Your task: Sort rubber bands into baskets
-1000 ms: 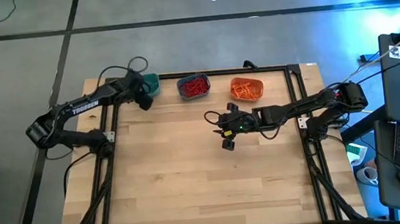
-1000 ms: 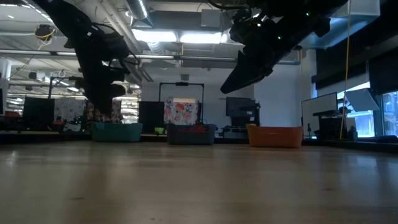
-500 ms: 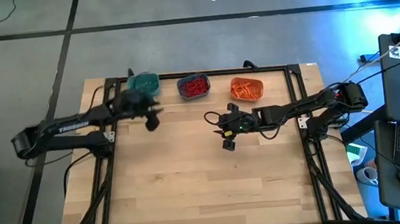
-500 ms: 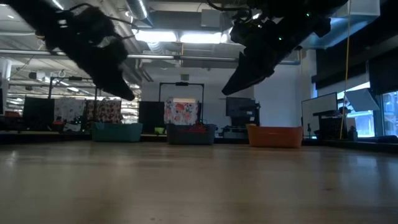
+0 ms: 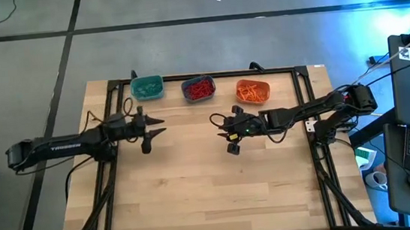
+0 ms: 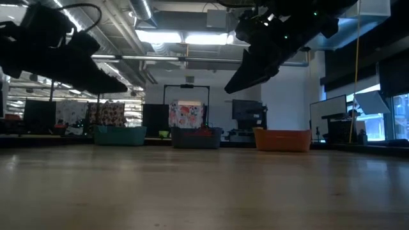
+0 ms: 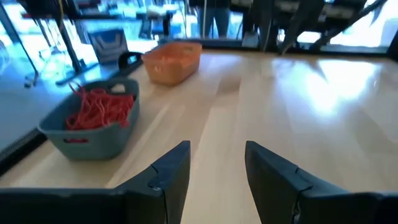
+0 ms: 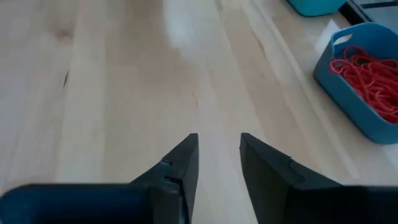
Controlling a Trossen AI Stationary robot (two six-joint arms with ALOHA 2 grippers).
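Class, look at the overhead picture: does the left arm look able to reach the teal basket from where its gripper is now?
Probably yes. The left gripper hangs open and empty above bare table, just in front of the teal basket. Nothing stands between them, and the right gripper is well off to the other side.

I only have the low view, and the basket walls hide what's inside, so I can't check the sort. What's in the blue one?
Observer: The blue basket holds red bands.
Operator: And the orange one?
Observer: The orange basket holds orange bands.
Operator: Is either arm carrying a band?
Observer: No. The left gripper and the right gripper each have their fingers apart with nothing between them.
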